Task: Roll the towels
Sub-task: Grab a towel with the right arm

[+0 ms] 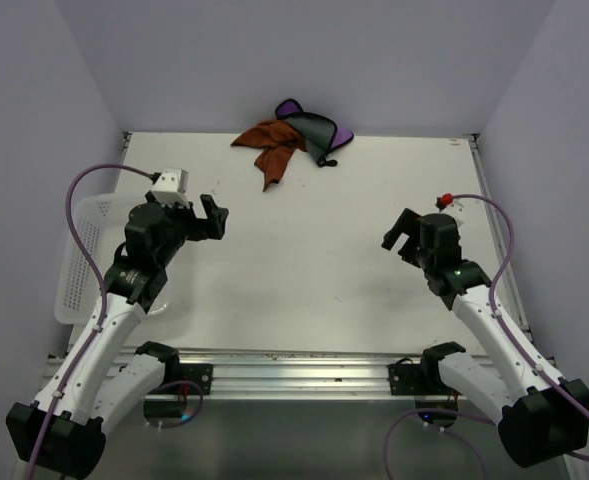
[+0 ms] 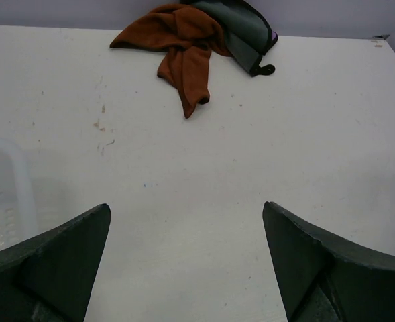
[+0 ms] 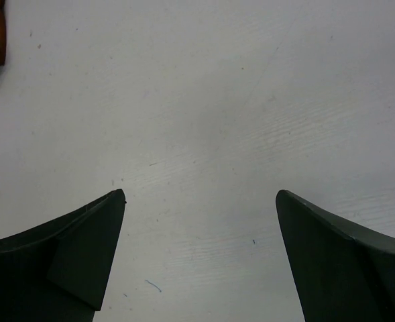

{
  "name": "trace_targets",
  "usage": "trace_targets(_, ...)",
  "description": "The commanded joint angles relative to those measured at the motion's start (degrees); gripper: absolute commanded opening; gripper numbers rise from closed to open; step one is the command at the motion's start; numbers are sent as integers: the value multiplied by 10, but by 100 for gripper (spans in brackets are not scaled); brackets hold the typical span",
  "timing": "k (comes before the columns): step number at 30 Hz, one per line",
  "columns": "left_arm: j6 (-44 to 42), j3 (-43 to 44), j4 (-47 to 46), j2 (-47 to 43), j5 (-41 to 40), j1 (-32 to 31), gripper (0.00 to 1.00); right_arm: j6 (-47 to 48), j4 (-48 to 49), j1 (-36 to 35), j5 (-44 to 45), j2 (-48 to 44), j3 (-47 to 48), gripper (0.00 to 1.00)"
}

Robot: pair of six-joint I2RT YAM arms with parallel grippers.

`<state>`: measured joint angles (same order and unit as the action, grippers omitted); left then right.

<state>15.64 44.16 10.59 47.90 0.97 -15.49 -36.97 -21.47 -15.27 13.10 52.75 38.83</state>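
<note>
Plainly nothing is rolled yet: the orange towel (image 1: 271,148) and the purple towel (image 1: 319,130) lie crumpled in one heap at the far edge of the bench (image 1: 304,280), touching, with the purple one's grey side up and partly against the back wall. The step in hand looks like the first reach. To do it well, I would pick one towel, probably the orange one since it lies nearer and trails a loose corner toward the arms. I'd drag it clear of the other onto bare bench and spread it flat before any rolling, as a bunched cloth would likely roll lopsided. The left fingers (image 2: 331,268) are spread wide and hold nothing, and so are the right fingers (image 3: 345,268). Both arms are bent at the elbow, with wrists hovering over the middle of the bench, well short of the heap. The left one is just beside the basket (image 1: 74,260) and aimed at the towels; the right one, near the right edge, sees only a scrap of orange.
</note>
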Motion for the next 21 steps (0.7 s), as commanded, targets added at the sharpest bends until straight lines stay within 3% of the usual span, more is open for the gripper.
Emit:
trace_targets(1,-3,13,-1,-4,-7,6,100,-6,6,0,51,-9,15,99)
trace_targets(13,6,16,14,-9,-46,16,100,103,152,-1,-91,30,-36,99)
trace_targets(21,11,15,17,-16,-41,23,100,74,262,-1,-128,297,97,99)
